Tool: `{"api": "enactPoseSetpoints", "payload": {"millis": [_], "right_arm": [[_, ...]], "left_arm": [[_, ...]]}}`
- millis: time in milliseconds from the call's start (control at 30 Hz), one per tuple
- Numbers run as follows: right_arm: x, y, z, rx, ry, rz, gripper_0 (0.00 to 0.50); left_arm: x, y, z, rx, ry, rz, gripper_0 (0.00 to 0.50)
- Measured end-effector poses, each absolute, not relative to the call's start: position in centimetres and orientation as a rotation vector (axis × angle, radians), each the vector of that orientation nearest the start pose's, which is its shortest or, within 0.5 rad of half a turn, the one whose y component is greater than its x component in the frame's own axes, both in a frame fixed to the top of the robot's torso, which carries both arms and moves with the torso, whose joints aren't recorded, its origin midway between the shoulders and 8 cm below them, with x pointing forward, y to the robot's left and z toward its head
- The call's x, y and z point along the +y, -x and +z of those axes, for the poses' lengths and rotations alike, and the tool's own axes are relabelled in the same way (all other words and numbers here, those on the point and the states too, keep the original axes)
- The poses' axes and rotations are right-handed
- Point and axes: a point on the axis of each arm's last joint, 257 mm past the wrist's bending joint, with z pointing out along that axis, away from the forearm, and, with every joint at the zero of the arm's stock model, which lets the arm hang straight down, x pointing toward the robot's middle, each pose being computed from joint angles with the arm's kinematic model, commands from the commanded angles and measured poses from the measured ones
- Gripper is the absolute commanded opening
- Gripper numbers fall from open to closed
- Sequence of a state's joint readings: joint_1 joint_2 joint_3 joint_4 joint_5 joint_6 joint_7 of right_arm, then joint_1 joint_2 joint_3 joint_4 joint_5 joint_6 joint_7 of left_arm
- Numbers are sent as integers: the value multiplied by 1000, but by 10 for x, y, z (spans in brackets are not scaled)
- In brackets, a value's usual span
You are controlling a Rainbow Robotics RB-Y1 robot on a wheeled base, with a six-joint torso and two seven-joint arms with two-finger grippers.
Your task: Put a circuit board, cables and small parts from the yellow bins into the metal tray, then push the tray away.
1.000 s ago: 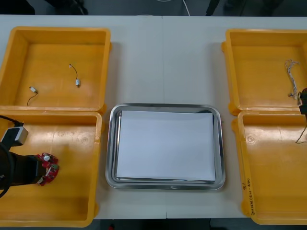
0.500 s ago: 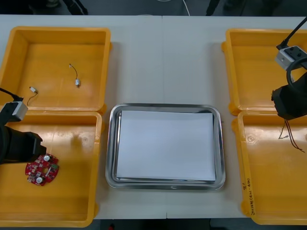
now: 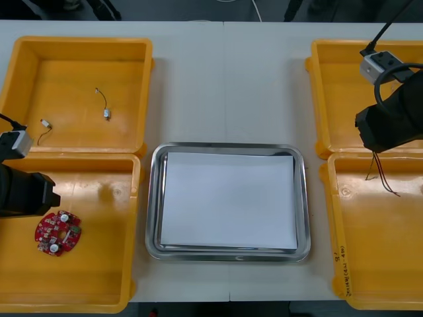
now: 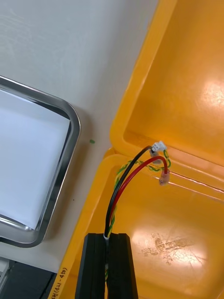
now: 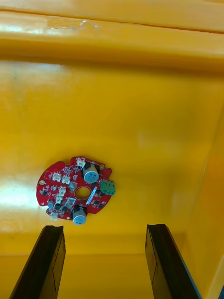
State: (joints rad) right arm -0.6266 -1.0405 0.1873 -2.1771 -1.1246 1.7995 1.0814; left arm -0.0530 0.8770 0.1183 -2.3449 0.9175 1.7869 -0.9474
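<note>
A round red circuit board (image 3: 58, 232) (image 5: 77, 194) lies flat in the near left yellow bin (image 3: 99, 277). My left gripper (image 5: 105, 230) hovers above it, open, with the board just ahead of the fingers and nearer one of them. My left arm (image 3: 26, 193) comes in from the left edge. My right gripper (image 4: 106, 237) is shut on a bunch of black, red and yellow cables (image 4: 133, 175). They dangle (image 3: 378, 170) over the wall between the two right bins. The metal tray (image 3: 153, 198), white inside, holds nothing.
Two small metal parts (image 3: 106, 113) (image 3: 45, 123) with thin wires lie in the far left bin (image 3: 79, 46). My right arm (image 3: 390, 119) covers part of the far right bin (image 3: 330, 86). The near right bin (image 3: 377, 251) lies below the cables.
My left gripper has drawn back to the left off the circuit board, which stays in the bin. My right arm has come in from the right edge with the cables, moving left.
</note>
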Motion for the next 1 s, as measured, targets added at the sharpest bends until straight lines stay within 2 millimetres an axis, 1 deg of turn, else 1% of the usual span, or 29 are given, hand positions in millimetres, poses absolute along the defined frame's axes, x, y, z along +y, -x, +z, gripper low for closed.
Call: {"api": "enactPoseSetpoints", "payload": {"millis": [167, 300, 400, 533, 700, 1000], "right_arm": [[-243, -410, -104, 2624, 528, -27, 0], [-235, -407, -109, 2635, 545, -10, 0], [-232, -404, -113, 2650, 554, -3, 0], [-228, -403, -115, 2655, 560, 9, 0], [-227, -403, -115, 2655, 560, 7, 0], [-228, -403, -115, 2655, 560, 6, 0]], "left_arm": [[318, -341, -198, 2718, 318, -110, 500], [324, -343, -199, 2684, 500, -111, 500], [327, -345, -201, 2658, 563, -101, 500], [325, -347, -206, 2642, 616, -111, 500], [321, -346, -213, 2622, 723, -133, 500], [313, -351, -218, 2541, 931, -201, 500]]}}
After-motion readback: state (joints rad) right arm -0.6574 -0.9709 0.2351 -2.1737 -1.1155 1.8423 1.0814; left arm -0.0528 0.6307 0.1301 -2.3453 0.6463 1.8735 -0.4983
